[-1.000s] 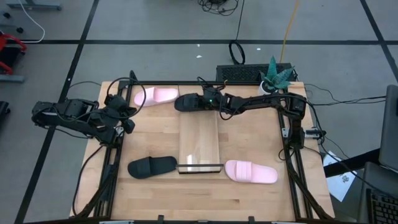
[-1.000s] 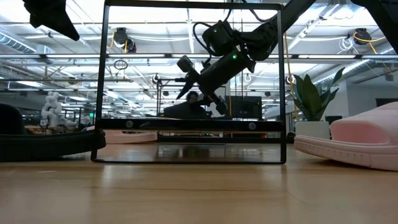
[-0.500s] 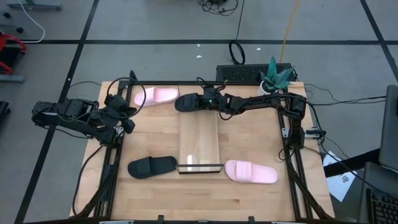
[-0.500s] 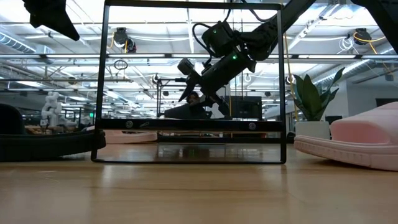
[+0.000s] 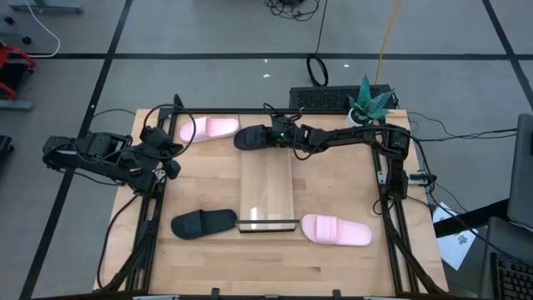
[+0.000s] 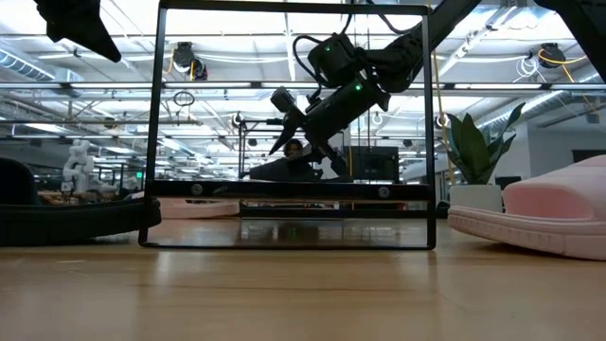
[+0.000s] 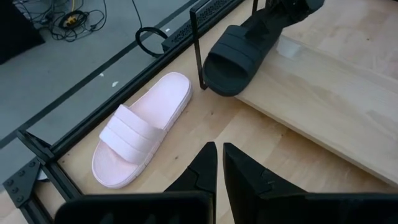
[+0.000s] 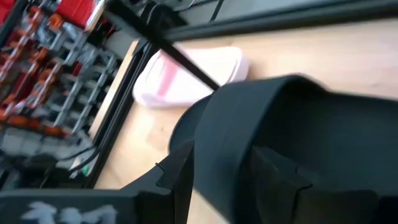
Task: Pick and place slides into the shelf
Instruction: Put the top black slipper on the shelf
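Observation:
My right gripper [image 5: 273, 135] reaches from the table's right to the far end of the shelf [image 5: 266, 187], a light-wood plank with a dark metal frame [image 6: 294, 189] at its near end, and is shut on a black slide [image 5: 252, 137]. A pink slide [image 5: 208, 127] lies flat on its sole at the far left. A second black slide [image 5: 204, 222] lies left of the shelf's near end and a second pink slide [image 5: 336, 230] right of it. My left gripper [image 7: 219, 168] waits shut over the table's left edge [image 5: 171, 165]. My right gripper holds the black slide at the end toward the table's right, behind the wide strap [image 8: 249, 124], with a finger [image 8: 177, 171] on either side. It comes slanting down from the right. The toe end [image 7: 217, 78] juts past the shelf's left side; whether it rests there I cannot tell.
A potted plant [image 5: 366, 104] stands at the far right corner, with cables and a dark box behind the far edge. Black frame rails [image 5: 150, 225] run along the table's left and right sides. Bare wood lies between the shelf and both side rails.

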{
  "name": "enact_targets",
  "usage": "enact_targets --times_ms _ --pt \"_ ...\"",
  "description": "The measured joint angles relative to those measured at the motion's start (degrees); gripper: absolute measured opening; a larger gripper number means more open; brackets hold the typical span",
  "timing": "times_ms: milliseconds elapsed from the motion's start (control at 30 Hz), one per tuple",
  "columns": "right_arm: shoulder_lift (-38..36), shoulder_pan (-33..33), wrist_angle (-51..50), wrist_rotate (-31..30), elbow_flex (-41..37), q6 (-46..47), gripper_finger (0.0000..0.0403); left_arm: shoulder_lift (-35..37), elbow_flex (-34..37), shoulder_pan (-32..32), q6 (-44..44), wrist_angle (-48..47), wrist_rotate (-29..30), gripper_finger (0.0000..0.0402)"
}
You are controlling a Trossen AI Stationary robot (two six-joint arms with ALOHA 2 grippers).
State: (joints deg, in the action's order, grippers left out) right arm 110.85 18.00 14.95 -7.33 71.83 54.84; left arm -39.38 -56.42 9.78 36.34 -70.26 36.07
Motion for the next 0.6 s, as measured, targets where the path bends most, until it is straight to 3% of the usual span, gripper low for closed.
enact_targets --times_ms 600 --pt "0.0 1.79 -1.81 1.44 -0.02 -3.64 0.0135 0.0 -0.02 0.02 1.9 0.01 -4.33 0.0026"
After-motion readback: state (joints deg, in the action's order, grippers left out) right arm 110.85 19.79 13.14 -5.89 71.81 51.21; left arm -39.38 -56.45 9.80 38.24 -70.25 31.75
